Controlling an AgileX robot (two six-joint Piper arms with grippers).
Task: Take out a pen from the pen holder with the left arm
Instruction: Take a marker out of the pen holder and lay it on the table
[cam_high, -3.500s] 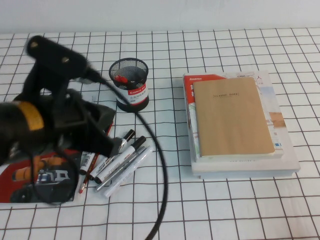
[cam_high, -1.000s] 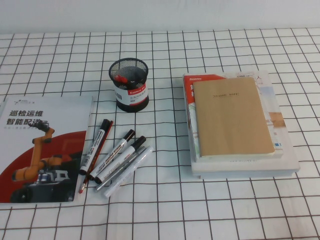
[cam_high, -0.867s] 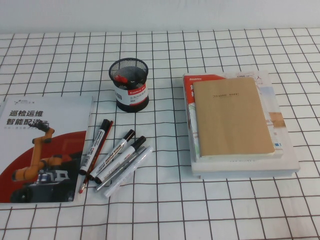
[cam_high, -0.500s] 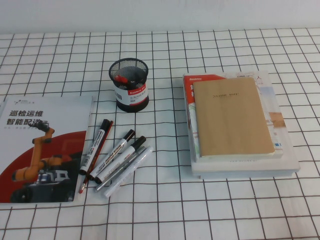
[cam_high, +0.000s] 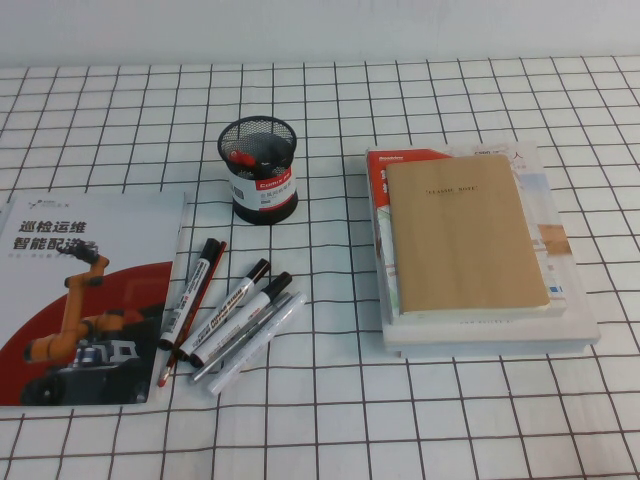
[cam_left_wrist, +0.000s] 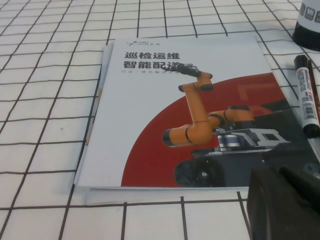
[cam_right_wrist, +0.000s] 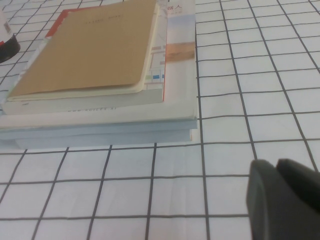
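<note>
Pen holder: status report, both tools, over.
Left tool shut, nothing in it, low at brochure's near edge. Right tool low beside book stack. Pen holder upright, red-capped pen inside, no arm near it. Loose markers lie beside brochure.

A: What've you got near-left?
B: Brochure, flat on the grid cloth. White at far end, red + dark at near end w/ orange robot-arm pic.
A: And on yr right?
B: Book stack, well apart from brochure. Brown notebook on top, white books under it, red cover showing at far-left corner.
</note>
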